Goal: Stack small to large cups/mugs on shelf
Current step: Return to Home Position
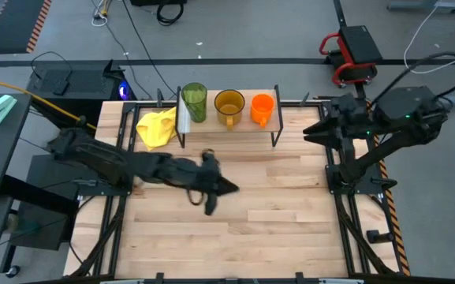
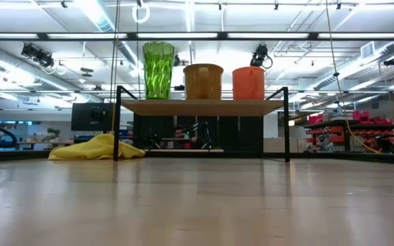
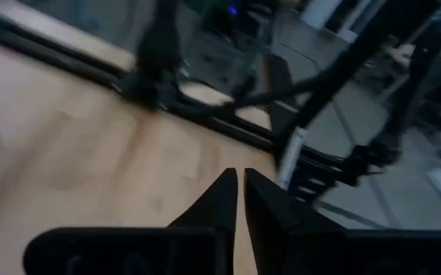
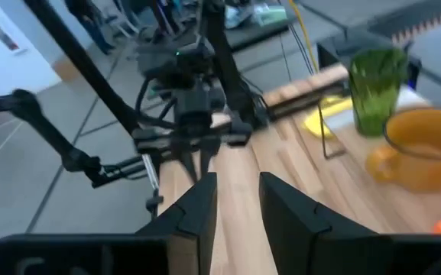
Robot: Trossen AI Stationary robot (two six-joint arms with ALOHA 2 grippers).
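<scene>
1. Wooden worktop (image 1: 274, 229) carries the shelf (image 1: 235, 126); on it, side by side, stand tumbler (image 1: 194, 101), yellow mug (image 1: 229, 103) and orange mug (image 1: 262, 106).
2. Left tool (image 1: 232, 188), clenched and empty, hangs over mid-worktop; right tool (image 1: 310, 132), parted and empty, sits at the right edge.
3. Placing looks finished; homing likely needs the left arm folded back.
4. No writing is legible.

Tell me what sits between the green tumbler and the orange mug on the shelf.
The yellow mug stands between the tumbler and the orange mug on the shelf; the low view shows it plainly.
</scene>
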